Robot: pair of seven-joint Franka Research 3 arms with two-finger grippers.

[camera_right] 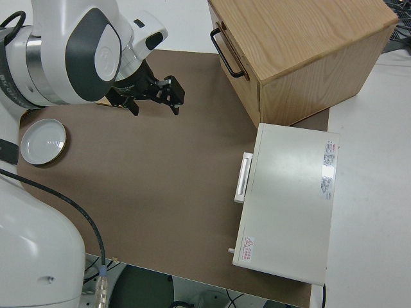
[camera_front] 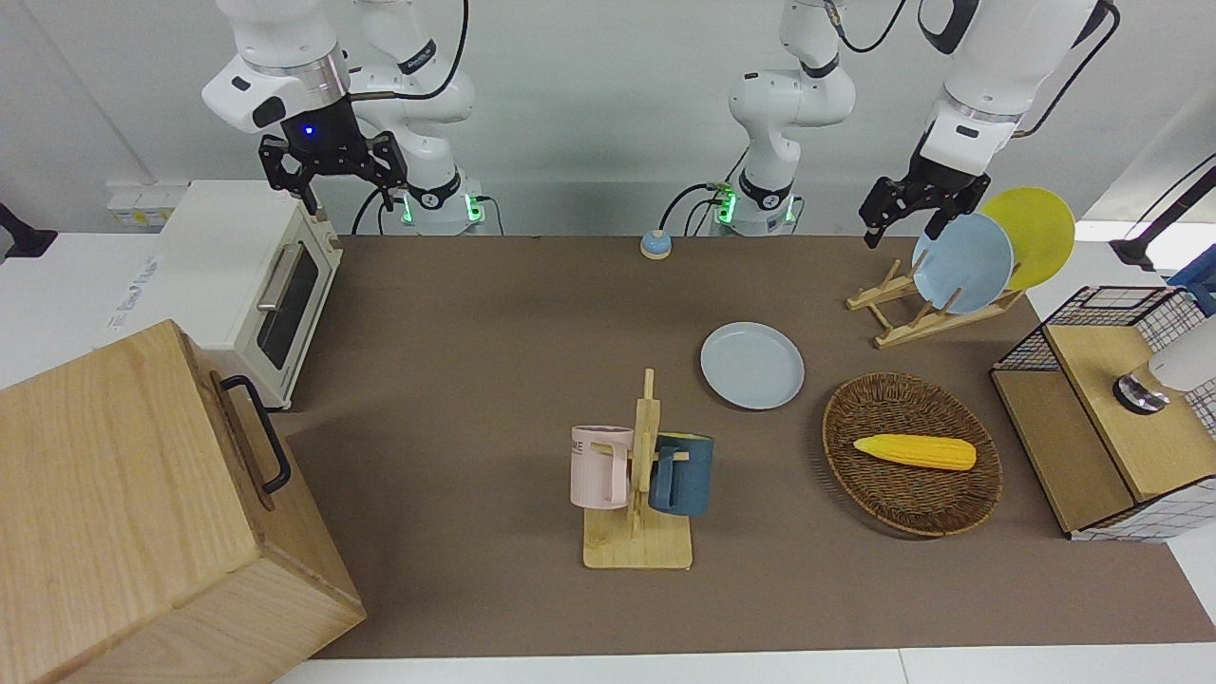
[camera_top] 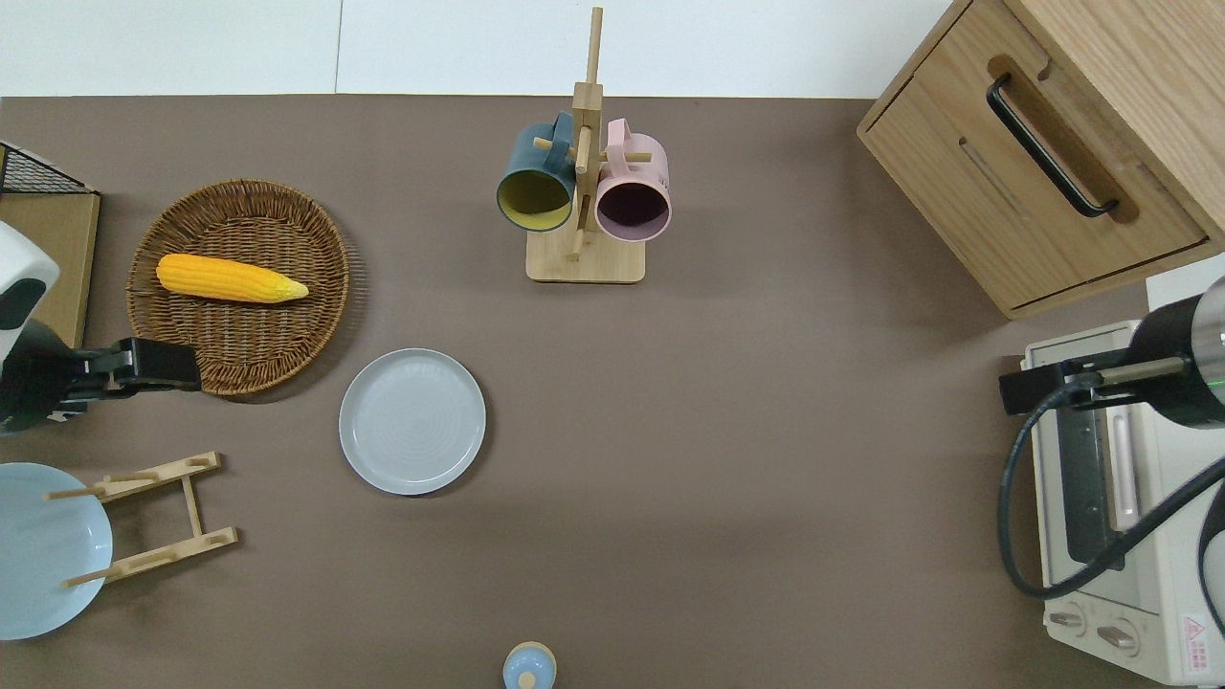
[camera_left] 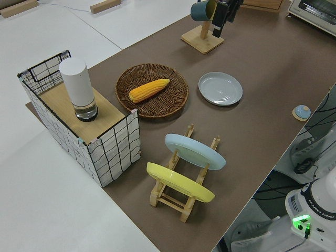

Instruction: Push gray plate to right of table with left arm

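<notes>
Overhead view shows you the gray plate lying flat on the bench, about midway between its long edges and toward the left arm's end, just beside the wicker basket holding the corn. Your left gripper hangs in the air over the basket's rim, well apart from the plate; its fingers are spread. The right arm is parked, its gripper spread.

Front, overhead, two side views; shared table
</notes>
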